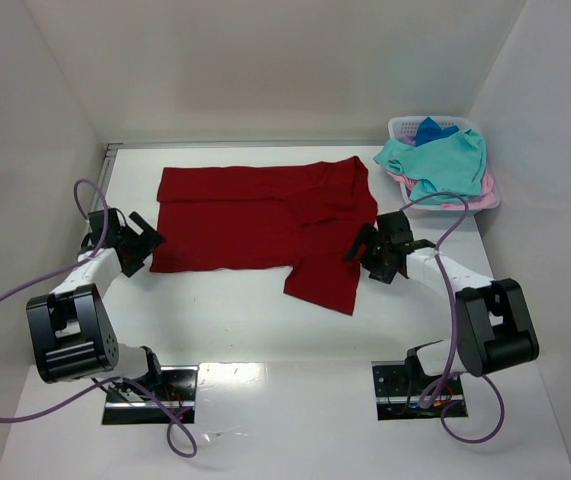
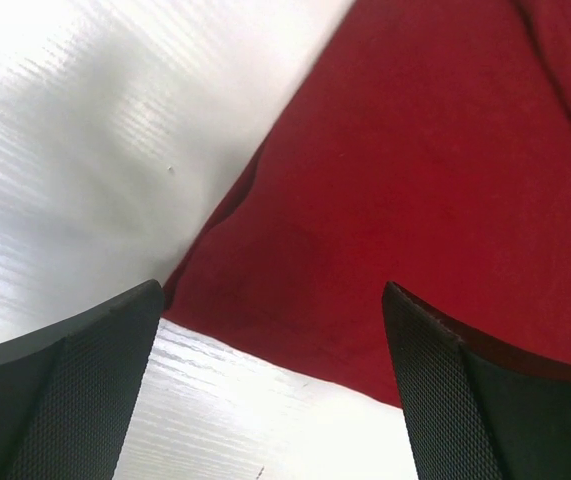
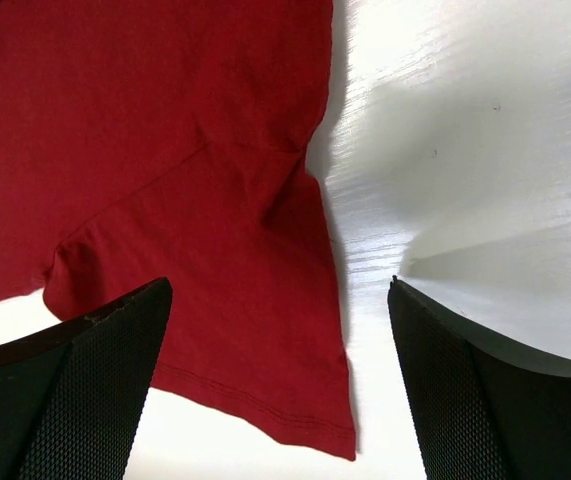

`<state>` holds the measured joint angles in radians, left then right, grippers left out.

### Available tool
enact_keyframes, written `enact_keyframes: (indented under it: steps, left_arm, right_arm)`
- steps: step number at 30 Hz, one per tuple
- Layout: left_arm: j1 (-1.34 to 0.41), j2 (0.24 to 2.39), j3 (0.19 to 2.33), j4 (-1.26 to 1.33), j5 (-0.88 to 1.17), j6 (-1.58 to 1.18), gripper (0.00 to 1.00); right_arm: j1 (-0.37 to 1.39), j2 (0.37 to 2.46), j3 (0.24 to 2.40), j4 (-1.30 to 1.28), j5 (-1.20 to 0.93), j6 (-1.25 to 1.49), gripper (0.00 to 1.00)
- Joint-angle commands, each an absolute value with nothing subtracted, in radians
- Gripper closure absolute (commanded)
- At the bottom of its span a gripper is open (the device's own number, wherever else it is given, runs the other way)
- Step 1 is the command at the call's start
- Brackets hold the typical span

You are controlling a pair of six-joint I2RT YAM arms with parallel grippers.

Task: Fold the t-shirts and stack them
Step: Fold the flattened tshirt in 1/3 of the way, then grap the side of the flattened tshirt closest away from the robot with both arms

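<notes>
Dark red t-shirt (image 1: 255,225) lies spread flat mid-table (image 1: 265,340). Its long axis runs left to right across the arms, and one sleeve sticks out toward the bases at the right end. The far-right part looks doubled over, though we can't tell exactly how. We have one claw at each end of that axis, so neither arm is clearly nearer. Left gripper (image 1: 145,245) sits at the near-left corner with the cloth just to its right. In its wrist view the jaws stand released and wide, the corner edge lies between them, and nothing is pinched. Right gripper (image 1: 365,250) sits at the right edge beside the sleeve, with the cloth to its left. Its wrist view shows the jaws spread, the sleeve hem between and ahead of them, and bare table on the outer side. It holds nothing either. We judge the next move to be a two-ended pinch, so each claw needs to get down onto its own edge. The teal (image 1: 445,160), pink (image 1: 470,200) and blue (image 1: 433,130) shirts are piled in the basket (image 1: 397,125) at the far right corner, well apart from both claws.
</notes>
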<state>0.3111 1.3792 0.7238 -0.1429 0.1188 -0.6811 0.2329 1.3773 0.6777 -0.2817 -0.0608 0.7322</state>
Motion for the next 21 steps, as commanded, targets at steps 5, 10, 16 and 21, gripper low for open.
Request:
enact_keyframes:
  steps: [5,10,16,21]
  left_arm:
    - [0.318,1.385,0.713,-0.15,0.092,-0.663,0.06]
    - [0.318,1.394,0.695,-0.15,0.078,-0.672,0.22]
    - [0.318,1.405,0.673,-0.16,0.064,-0.683,0.28]
    - [0.318,1.426,0.673,-0.16,0.043,-0.683,0.29]
  right_arm:
    - [0.239,1.396,0.678,-0.236,-0.072,0.704,0.07]
    - [0.239,1.414,0.687,-0.236,-0.072,0.695,0.07]
    - [0.239,1.414,0.687,-0.227,-0.072,0.686,0.07]
    - [0.239,1.414,0.687,-0.227,-0.072,0.676,0.07]
